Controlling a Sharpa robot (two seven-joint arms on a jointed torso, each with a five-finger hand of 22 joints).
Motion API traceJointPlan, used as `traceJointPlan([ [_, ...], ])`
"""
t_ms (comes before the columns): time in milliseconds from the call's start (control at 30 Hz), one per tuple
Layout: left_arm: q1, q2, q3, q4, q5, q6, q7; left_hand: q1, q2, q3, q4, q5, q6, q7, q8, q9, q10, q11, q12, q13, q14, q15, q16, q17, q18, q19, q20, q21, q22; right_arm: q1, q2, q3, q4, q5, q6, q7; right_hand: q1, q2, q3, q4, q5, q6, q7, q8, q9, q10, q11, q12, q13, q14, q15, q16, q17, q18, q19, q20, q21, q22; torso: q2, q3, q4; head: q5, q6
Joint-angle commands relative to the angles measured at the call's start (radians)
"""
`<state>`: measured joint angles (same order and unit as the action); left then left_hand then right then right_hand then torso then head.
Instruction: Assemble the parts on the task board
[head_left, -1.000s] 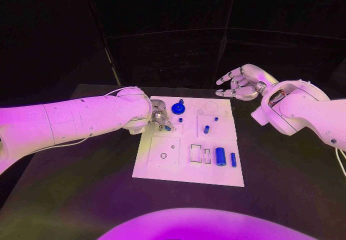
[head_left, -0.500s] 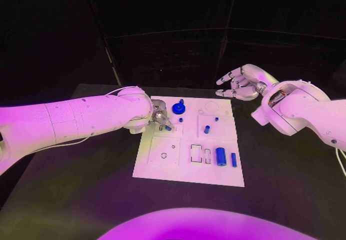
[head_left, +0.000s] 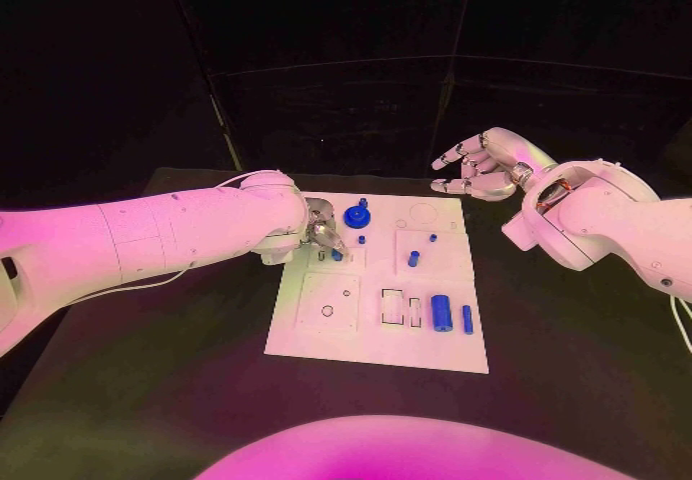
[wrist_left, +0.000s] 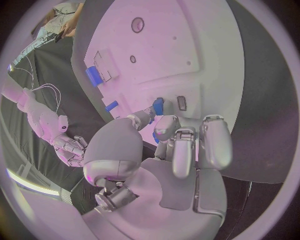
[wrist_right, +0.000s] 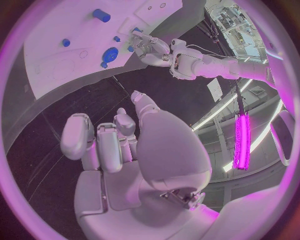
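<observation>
The left hand (head_left: 320, 232) pinches a small blue part (wrist_left: 157, 106) at the task board's (head_left: 378, 335) far left edge. The right hand (head_left: 483, 165) hovers past its far right corner, fingers spread, holding nothing. No writing is readable.

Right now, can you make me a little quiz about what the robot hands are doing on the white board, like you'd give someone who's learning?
1. True or false: the right hand is holding a blue part.
2. Which hand is down at the task board? A) the left hand B) the right hand C) both
3. Fill in: the small part at the left hand's fingertips is coloured ____.

Key:
1. False. It hovers beyond the board's far corner, fingers apart, with nothing in it.
2. A. The left hand is over the board's upper left area, beside the round blue knob.
3. Blue. Whether it is truly gripped or only touched is hard to tell.
</observation>
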<state>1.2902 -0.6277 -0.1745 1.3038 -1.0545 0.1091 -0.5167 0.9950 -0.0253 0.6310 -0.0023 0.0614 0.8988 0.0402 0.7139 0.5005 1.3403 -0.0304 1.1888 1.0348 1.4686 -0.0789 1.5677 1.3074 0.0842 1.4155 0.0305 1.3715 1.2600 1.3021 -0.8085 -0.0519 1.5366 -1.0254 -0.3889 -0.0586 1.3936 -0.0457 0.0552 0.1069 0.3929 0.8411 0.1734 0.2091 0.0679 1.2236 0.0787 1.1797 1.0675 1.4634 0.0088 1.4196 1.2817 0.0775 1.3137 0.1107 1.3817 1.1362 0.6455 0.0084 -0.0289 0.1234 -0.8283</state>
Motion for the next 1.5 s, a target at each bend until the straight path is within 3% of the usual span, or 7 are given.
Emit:
traceJointPlan([
  [33, -0.003, 0.006, -0.003, -0.007, 0.006, 0.058, -0.009, -0.013, -0.001, 0.057, -0.069, -0.007, 0.005, -0.002, -0.001, -0.001, 0.004, -0.002, 0.007, 0.002, 0.102, -0.008, 0.003, 0.263, -0.013, 0.007, -0.004, 0.004, 0.002, 0.002, 0.001, 0.001, 0.001, 0.001, 0.005, 0.005, 0.005, -0.003, 0.003, 0.002, -0.005, -0.006, -0.004, 0.005, 0.000, -0.006, 0.000, -0.006, -0.002, 0.046, -0.007, -0.001, 0.001, 0.014, -0.006, 0.000, -0.004, -0.001, 0.000, 0.0003, 0.0003, -0.002, 0.000],
  [600, -0.002, 0.018, -0.003, -0.022, 0.007, 0.070, -0.009, -0.048, -0.022, -0.032, -0.036, -0.007, 0.022, -0.009, -0.003, -0.001, 0.007, -0.007, 0.015, 0.007, 0.102, -0.013, 0.003, 0.263, -0.014, 0.010, -0.010, 0.005, 0.008, 0.002, 0.001, 0.001, 0.000, 0.001, 0.003, 0.006, 0.005, -0.004, 0.003, 0.003, -0.005, -0.007, -0.004, 0.005, 0.000, -0.007, 0.000, -0.007, -0.004, 0.045, -0.007, -0.002, -0.001, 0.014, -0.007, 0.000, -0.005, -0.002, 0.000, -0.0003, 0.0005, -0.004, -0.003],
  [1067, -0.002, 0.018, -0.003, -0.032, 0.007, 0.054, -0.009, -0.108, -0.031, -0.215, 0.043, -0.008, 0.041, -0.009, -0.004, -0.001, 0.007, -0.007, 0.019, 0.003, 0.102, -0.013, 0.003, 0.263, -0.015, 0.013, -0.011, 0.005, 0.013, 0.002, 0.003, 0.000, -0.004, 0.005, 0.006, 0.007, 0.000, -0.005, 0.001, 0.006, -0.007, -0.008, -0.003, 0.005, -0.001, -0.007, 0.001, -0.006, -0.004, 0.046, -0.007, 0.000, 0.003, 0.013, -0.006, 0.000, -0.005, -0.001, 0.000, -0.0001, 0.0004, -0.005, -0.002],
  [1500, -0.002, 0.014, -0.002, -0.028, 0.010, 0.029, -0.007, -0.119, -0.031, -0.339, 0.086, -0.008, 0.044, -0.013, -0.002, 0.001, 0.008, -0.010, 0.024, 0.005, 0.102, -0.016, 0.003, 0.263, -0.015, 0.015, -0.013, 0.004, 0.017, 0.002, 0.004, 0.000, -0.008, 0.006, 0.007, 0.009, 0.000, -0.005, 0.001, 0.006, -0.007, -0.008, -0.003, 0.005, -0.001, -0.007, 0.001, -0.006, -0.004, 0.046, -0.007, 0.000, 0.003, 0.013, -0.006, 0.000, -0.005, -0.001, 0.000, -0.0010, 0.0012, -0.008, -0.001],
])
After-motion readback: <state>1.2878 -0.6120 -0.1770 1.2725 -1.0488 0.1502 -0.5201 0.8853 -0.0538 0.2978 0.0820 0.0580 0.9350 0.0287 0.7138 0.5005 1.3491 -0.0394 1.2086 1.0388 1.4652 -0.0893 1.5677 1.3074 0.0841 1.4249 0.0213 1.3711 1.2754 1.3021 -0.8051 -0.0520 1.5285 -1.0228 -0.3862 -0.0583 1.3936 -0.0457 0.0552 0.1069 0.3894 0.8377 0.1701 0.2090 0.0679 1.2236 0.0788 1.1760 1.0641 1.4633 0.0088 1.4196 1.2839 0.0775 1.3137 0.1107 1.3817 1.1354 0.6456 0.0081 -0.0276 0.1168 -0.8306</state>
